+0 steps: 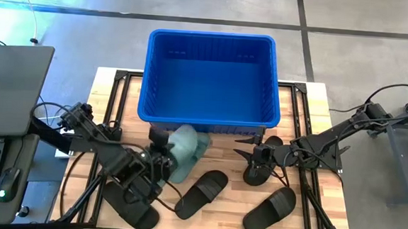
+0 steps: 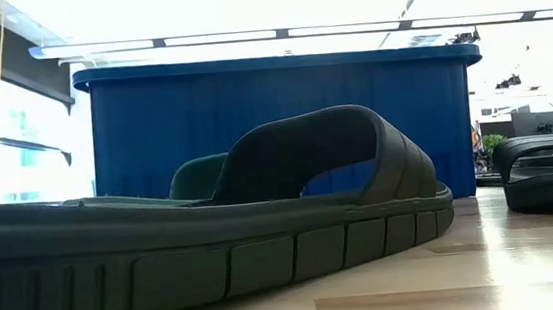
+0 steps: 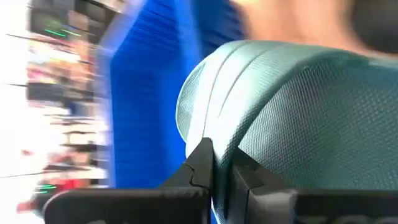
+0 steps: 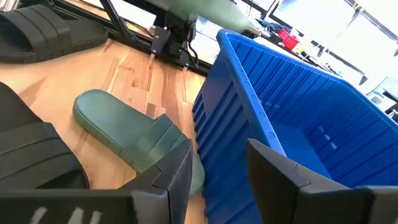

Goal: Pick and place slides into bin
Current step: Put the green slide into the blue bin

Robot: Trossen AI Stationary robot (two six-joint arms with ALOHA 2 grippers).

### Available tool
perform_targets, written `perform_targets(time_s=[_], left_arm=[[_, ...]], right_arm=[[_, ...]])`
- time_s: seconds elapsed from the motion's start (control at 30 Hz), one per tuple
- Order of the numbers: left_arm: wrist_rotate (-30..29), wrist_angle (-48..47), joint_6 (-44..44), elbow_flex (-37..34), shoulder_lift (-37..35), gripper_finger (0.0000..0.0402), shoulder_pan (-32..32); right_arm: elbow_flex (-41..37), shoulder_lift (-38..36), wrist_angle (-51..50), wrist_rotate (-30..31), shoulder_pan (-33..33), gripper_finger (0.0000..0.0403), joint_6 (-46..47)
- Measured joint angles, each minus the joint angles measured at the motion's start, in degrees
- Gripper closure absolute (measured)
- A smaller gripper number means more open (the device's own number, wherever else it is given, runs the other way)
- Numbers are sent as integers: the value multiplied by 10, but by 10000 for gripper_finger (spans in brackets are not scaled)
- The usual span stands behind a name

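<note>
The left gripper [image 1: 160,153], just short of the bin's near wall, is clamped on a muted green slide [image 1: 182,152]. The left wrist view shows its fingers [image 3: 202,163] pinched against the sandal's textured rubber. Seen from the right wrist camera, this slide hangs raised above the wooden table [image 1: 311,107]. The blue wall of the bin [image 1: 212,37] stands just beyond it.

A black slide [image 1: 135,211] lies under the left arm, behind that gripper. On the gripper's right, a second green slide [image 4: 130,134] lies flat on the table, close beside the bin's near wall and partly under the raised one. Another black slide [image 1: 203,192] rests nearer the table's front edge, between the two grippers.

The bin sits across the far side of the table, beyond both grippers. Its smooth blue floor is in plain view, and every slide in view is outside it.

The right gripper [image 1: 244,147] hovers near the bin's near wall with its fingers [image 4: 180,168] spread apart and gripping nothing. It faces the lying green slide. A third black slide [image 1: 257,173] lies right under it, and a fourth [image 1: 270,209] lies behind it, towards the front edge.
</note>
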Motion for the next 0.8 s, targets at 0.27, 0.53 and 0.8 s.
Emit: perform_targets(time_s=[0.27, 0.53, 0.8], left_arm=[[-116, 0, 98, 89, -4, 398, 130], [-91, 88, 135, 81, 0, 397, 379], [147, 418, 356, -30, 16, 397, 580]], right_arm=[[0, 0, 0, 0, 0, 263, 0], [0, 0, 1, 0, 0, 263, 0], [0, 0, 1, 0, 0, 263, 0]])
